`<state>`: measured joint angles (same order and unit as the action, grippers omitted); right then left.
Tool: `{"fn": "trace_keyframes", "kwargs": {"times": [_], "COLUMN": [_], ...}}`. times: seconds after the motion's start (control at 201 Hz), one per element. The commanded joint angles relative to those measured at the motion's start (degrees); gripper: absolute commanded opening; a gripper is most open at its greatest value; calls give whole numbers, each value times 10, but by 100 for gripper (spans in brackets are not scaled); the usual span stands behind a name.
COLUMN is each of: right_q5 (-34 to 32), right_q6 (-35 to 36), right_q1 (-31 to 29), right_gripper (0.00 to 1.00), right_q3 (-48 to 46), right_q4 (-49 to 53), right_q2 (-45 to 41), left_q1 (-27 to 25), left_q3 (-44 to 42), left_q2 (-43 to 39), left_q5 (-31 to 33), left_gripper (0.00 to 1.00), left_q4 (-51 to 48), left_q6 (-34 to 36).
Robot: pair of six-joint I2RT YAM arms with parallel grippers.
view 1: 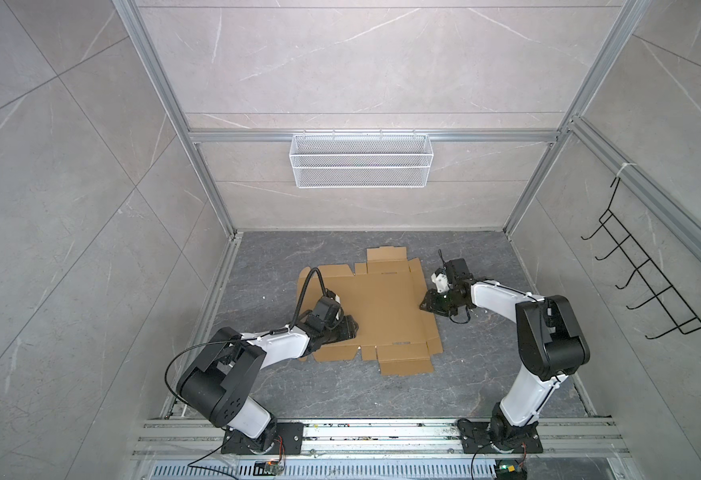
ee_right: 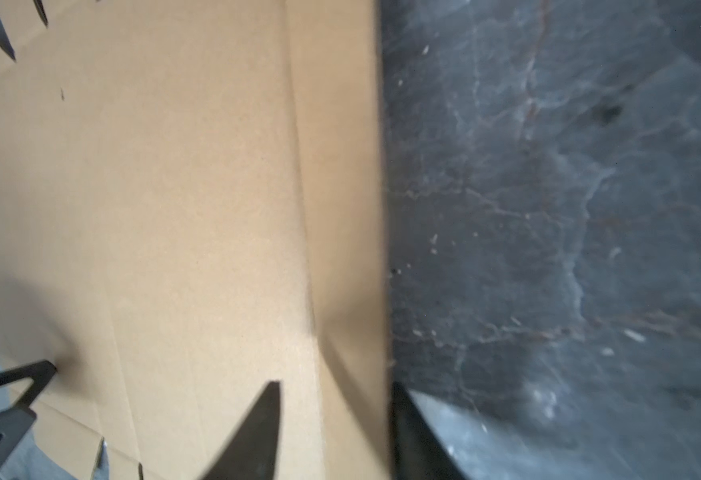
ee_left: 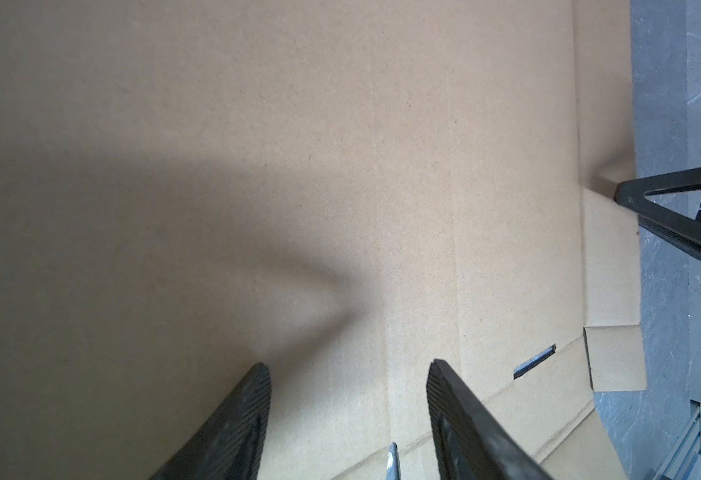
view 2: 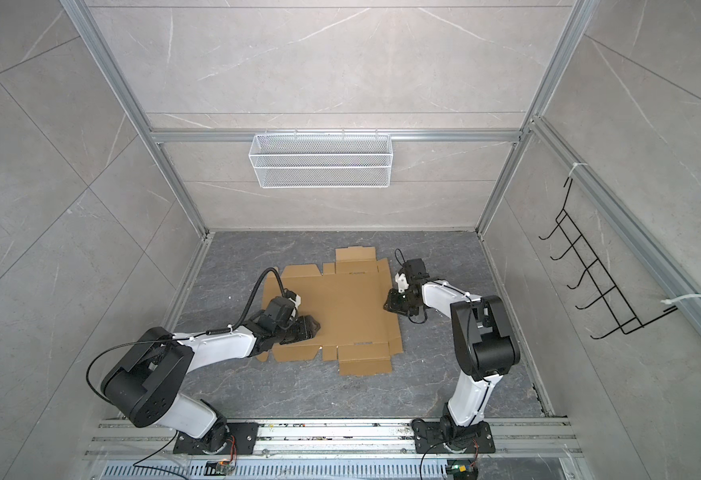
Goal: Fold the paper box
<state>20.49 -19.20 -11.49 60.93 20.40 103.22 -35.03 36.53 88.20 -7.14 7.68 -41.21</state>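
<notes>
Top views: dark grey marbled tabletop (view 1: 340, 399), pale grey tiled walls (view 1: 340, 62), aluminium frame (view 1: 485, 136). Flat brown corrugated-cardboard paper box (view 1: 386, 307) lies mid-table, long axis roughly left-right, narrow end strip toward right gripper (view 1: 426, 300), jaws astride that strip; can't tell if clamped. Over its left panel, left gripper (view 1: 352, 328): jaws apart, empty. White mesh basket (view 1: 361, 160) hangs at the back, black hook rack (view 1: 652, 286) at the right, well clear.
</notes>
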Motion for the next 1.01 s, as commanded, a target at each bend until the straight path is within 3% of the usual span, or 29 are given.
{"fn": "trace_keyframes", "kwargs": {"times": [0.0, 0.174, 0.299, 0.463, 0.597, 0.732, 0.881, 1.0], "right_q5": [32, 9, -86, -260, -330, -381, -478, -577], "right_q6": [-10, -10, 12, 64, 99, 139, 196, 264], "right_q1": [-4, -9, -47, -129, -149, -176, -237, -295], "right_gripper": [29, 16, 11, 8, 4, 2, 0, 0], "right_q3": [-10, -22, -9, 34, 56, 65, 83, 105], "right_q4": [-27, -19, 38, 127, 166, 172, 184, 189], "right_q2": [0, -27, -60, -86, -121, -154, -151, -123], "left_q1": [-4, -13, -36, -88, -118, -119, -109, -38], "left_q3": [-5, -4, 0, 10, 5, 3, 59, 114], "left_q2": [-1, -8, -21, -45, -76, -123, -179, -196], "left_q5": [0, -4, -1, 8, 18, 18, 35, 7], "left_gripper": [63, 63, 63, 63, 63, 63, 65, 65], "left_q4": [-20, -21, -31, -56, -74, -88, -163, -221], "left_q6": [-10, -20, -32, -46, -47, -28, 45, 100]}}
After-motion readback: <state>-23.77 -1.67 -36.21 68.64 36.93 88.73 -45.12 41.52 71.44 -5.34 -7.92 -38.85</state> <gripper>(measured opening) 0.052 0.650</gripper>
